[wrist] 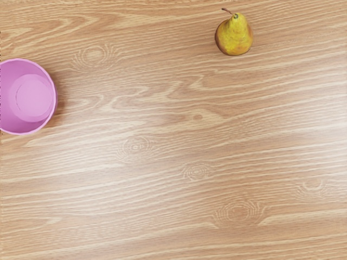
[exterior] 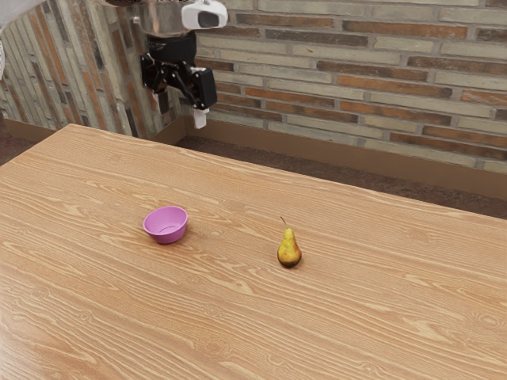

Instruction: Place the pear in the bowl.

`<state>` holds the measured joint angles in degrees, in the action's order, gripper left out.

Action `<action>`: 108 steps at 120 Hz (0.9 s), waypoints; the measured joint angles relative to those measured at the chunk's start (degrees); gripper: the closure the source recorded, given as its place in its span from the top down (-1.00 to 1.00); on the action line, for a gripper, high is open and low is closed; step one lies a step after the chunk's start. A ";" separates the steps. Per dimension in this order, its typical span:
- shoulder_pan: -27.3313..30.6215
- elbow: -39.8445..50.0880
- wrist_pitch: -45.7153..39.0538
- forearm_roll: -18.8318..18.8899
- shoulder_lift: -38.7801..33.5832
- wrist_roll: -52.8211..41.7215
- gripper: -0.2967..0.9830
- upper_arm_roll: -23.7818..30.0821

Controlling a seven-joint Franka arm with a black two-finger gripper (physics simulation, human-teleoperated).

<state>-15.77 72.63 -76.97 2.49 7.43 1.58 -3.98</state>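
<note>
Fingers (exterior: 200, 117) of the black two-finger gripper (exterior: 182, 110) are held apart, high on the far side, presumably so the upright yellow-brown pear (exterior: 289, 251), set on the wooden table (exterior: 364, 317) to the exterior view's right of the round pink bowl (exterior: 166, 236), can be straddled.

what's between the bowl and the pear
Just bare table: nothing lies between the bowl and the pear, in both the exterior and wrist views.

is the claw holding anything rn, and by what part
Nothing is held: the claw hangs open and empty, and the pear stands on the table.
</note>
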 joint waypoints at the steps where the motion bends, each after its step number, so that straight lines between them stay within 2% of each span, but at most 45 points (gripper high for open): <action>1: 0.05 -0.01 -0.09 0.24 0.00 -0.01 0.53 0.31; 24: 0.24 1.84 -1.86 2.55 0.60 -0.12 0.54 2.37; 34: 0.32 7.64 -4.92 2.48 1.39 -0.11 0.54 2.03; 44: 0.47 14.57 -9.56 1.31 1.63 -0.03 0.54 1.59; 58: -1.07 26.15 -17.87 -0.79 0.90 1.08 0.54 -1.69; 65: -3.67 28.27 -21.07 -1.54 1.18 2.03 0.54 -4.21; 76: -4.91 32.29 -26.62 -3.96 2.51 3.43 0.54 -5.25; 89: -5.07 33.94 -32.61 -6.74 3.44 6.39 0.54 -3.86; 108: -5.28 35.29 -40.57 -8.31 4.81 10.73 0.54 -2.40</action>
<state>-21.05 107.92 -117.54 -5.81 12.24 12.31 -6.38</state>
